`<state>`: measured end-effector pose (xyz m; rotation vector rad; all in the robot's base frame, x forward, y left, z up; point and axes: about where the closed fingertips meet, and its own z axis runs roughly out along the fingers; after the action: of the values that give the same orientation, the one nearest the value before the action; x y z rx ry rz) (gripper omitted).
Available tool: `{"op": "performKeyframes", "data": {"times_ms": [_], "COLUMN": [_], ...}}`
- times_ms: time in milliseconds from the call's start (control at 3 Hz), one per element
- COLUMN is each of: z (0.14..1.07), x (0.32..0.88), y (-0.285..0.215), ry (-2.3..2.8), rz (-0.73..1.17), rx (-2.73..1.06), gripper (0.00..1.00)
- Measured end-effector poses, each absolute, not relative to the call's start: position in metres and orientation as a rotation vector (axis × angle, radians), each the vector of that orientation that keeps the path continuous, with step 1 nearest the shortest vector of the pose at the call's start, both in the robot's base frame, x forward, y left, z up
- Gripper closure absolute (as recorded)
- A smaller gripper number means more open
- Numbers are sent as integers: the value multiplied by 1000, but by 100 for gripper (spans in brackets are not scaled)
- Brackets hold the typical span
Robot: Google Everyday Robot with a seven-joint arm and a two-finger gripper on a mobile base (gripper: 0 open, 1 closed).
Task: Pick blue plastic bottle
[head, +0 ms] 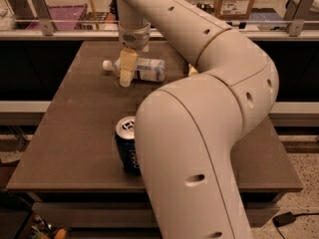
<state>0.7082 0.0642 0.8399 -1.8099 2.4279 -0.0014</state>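
One arm, one surface, two drinks
The dark brown surface (75,128) spans most of the view, and the cream arm (199,133) rises from the near right, bends and reaches back to the far left. The blue plastic bottle (148,69) lies on its side near the far edge, left of centre, its white cap pointing left. A dark blue can (127,146) stands upright near the front edge, well apart from the bottle and just beside the arm's big near link. The gripper (127,69) hangs straight down at the bottle's neck end, its pale tip crossing in front of the bottle; the jaws are wide open, not clenched on it
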Motion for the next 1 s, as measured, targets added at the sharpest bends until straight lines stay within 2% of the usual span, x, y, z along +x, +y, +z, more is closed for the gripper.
{"op": "performKeyframes", "data": {"times_ms": [333,1000], "z": [834,826], "x": [707,707], "y": [69,79], "ry": [2419,2400], "rz": [-4,-17], "rx": [-1835,-1851], "gripper": [17,64]}}
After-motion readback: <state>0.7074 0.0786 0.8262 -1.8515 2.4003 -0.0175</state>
